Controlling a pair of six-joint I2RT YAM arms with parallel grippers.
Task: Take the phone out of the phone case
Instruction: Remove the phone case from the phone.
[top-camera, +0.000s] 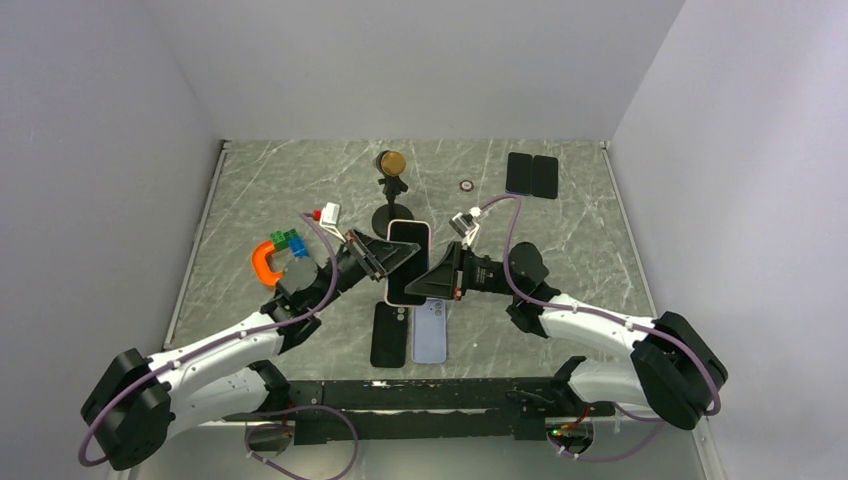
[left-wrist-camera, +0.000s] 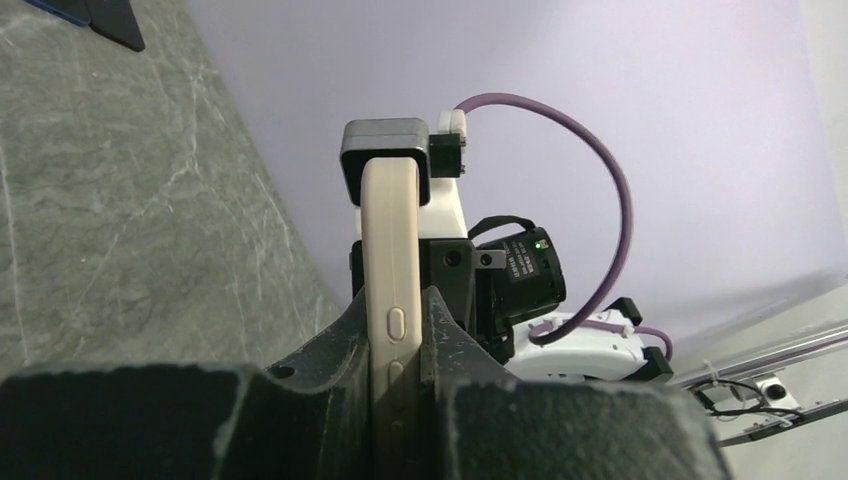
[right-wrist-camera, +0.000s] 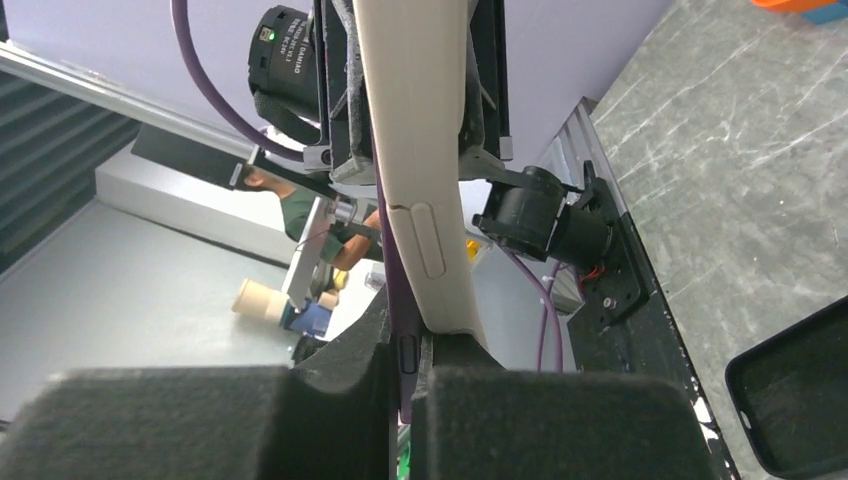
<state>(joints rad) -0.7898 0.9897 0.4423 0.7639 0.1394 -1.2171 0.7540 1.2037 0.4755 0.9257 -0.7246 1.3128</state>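
Note:
A phone in a cream-pink case (top-camera: 407, 262) is held above the table between both grippers. My left gripper (top-camera: 382, 256) is shut on the case's left long edge; in the left wrist view its jaws (left-wrist-camera: 396, 335) clamp the cream case (left-wrist-camera: 390, 230) by the side buttons. My right gripper (top-camera: 434, 282) is shut at the right edge. In the right wrist view it (right-wrist-camera: 405, 350) pinches the purple phone (right-wrist-camera: 392, 270), whose edge has come away from the cream case (right-wrist-camera: 420, 130) at that corner.
A black case (top-camera: 388, 335) and a blue phone (top-camera: 430, 332) lie near the table's front edge. Two black cases (top-camera: 531, 175) sit back right. A stand with a gold disc (top-camera: 391, 165), an orange clamp (top-camera: 264, 262), toy bricks (top-camera: 290, 241) and a small ring (top-camera: 465, 185) are also there.

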